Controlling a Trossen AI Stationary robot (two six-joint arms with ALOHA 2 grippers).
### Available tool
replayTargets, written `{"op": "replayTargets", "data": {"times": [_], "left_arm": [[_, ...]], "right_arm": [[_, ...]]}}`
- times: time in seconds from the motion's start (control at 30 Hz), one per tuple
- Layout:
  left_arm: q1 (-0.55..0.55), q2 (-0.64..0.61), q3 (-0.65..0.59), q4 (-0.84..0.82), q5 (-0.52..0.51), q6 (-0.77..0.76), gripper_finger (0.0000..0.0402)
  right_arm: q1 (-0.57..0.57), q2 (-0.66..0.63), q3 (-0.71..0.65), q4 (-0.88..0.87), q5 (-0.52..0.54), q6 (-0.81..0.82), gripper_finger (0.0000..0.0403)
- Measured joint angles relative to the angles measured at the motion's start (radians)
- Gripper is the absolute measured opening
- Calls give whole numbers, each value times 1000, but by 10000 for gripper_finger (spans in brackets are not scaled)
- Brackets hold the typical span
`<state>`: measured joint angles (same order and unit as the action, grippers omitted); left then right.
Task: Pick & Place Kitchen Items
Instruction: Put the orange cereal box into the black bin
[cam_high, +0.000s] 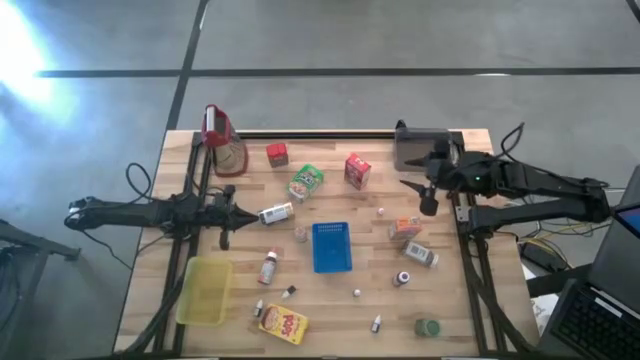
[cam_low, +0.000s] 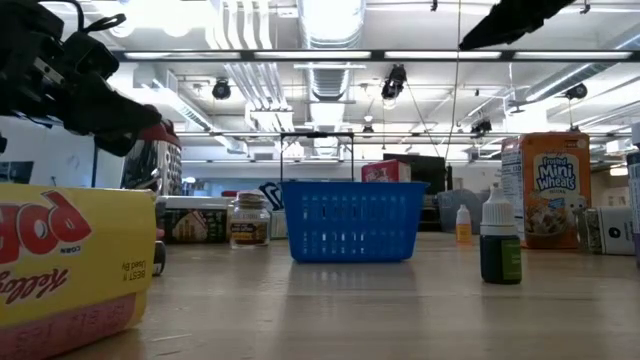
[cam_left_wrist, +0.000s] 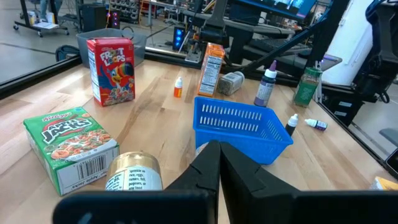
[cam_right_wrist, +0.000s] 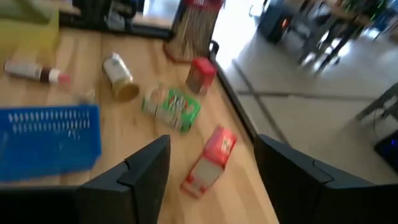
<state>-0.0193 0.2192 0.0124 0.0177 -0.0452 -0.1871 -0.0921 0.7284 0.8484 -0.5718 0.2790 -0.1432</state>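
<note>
Kitchen items are scattered over the wooden table. They include a red cereal carton (cam_high: 357, 170) (cam_right_wrist: 208, 163), a green cereal carton (cam_high: 305, 181) (cam_left_wrist: 69, 146), a small red tin (cam_high: 277, 154), a jar lying on its side (cam_high: 276, 213) (cam_left_wrist: 132, 176), an orange carton (cam_high: 404, 229), a yellow cereal box (cam_high: 283, 323) (cam_low: 70, 260) and several small bottles. My left gripper (cam_high: 226, 228) (cam_left_wrist: 215, 149) is shut and empty, beside the jar at the table's left. My right gripper (cam_high: 418, 195) (cam_right_wrist: 212, 142) is open and empty, above the table right of the red carton.
A blue perforated basket (cam_high: 331, 246) (cam_low: 352, 220) stands at the table's middle. A yellow tray (cam_high: 205, 290) lies near the left near corner. A clear jug with a red top (cam_high: 224, 145) stands at the far left corner, and a grey box (cam_high: 420, 148) at the far right.
</note>
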Motion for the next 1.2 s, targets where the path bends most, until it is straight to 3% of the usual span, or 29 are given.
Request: {"op": "replayTargets", "data": {"times": [0.37, 1.0, 1.2], "left_arm": [[0, 0, 0, 0, 0, 0, 12], [0, 0, 0, 0, 0, 0, 12], [0, 0, 0, 0, 0, 0, 12]], "right_arm": [[0, 116, 150, -146, -103, 58, 278], [-1, 371, 353, -149, -96, 74, 304], [0, 453, 393, -197, -96, 122, 292]]}}
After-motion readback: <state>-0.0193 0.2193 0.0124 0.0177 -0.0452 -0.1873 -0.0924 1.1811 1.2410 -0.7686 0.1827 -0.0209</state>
